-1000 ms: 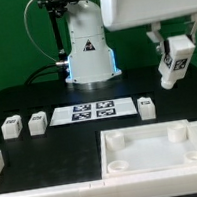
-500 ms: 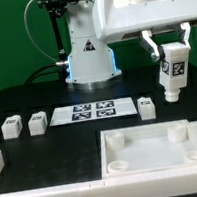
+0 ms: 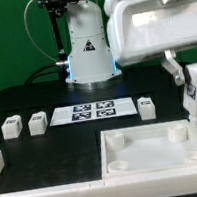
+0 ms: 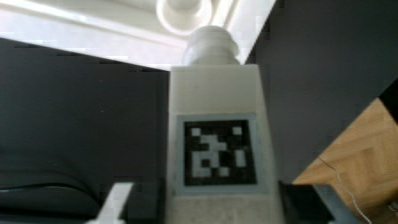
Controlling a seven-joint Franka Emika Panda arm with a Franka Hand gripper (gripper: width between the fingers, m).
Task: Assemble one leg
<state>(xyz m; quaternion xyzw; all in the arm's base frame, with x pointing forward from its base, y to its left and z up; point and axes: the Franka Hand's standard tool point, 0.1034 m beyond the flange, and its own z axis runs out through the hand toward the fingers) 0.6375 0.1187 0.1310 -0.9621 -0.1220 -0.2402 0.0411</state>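
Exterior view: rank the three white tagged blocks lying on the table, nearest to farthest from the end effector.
1. Small white tagged plastic leg off the marker board's end on the exterior view's right, nearest the end effector.
2. Leg just off the board's opposite end.
3. Outermost leg beyond it, farthest.

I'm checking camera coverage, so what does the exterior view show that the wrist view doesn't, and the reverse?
Only the exterior view: three loose legs on the table, the marker board, the large recessed panel and the arm's base. Only the wrist view: the tag pattern on the held leg close up, and a brown surface beside it I can't identify. Both: the held leg clamped in the gripper.
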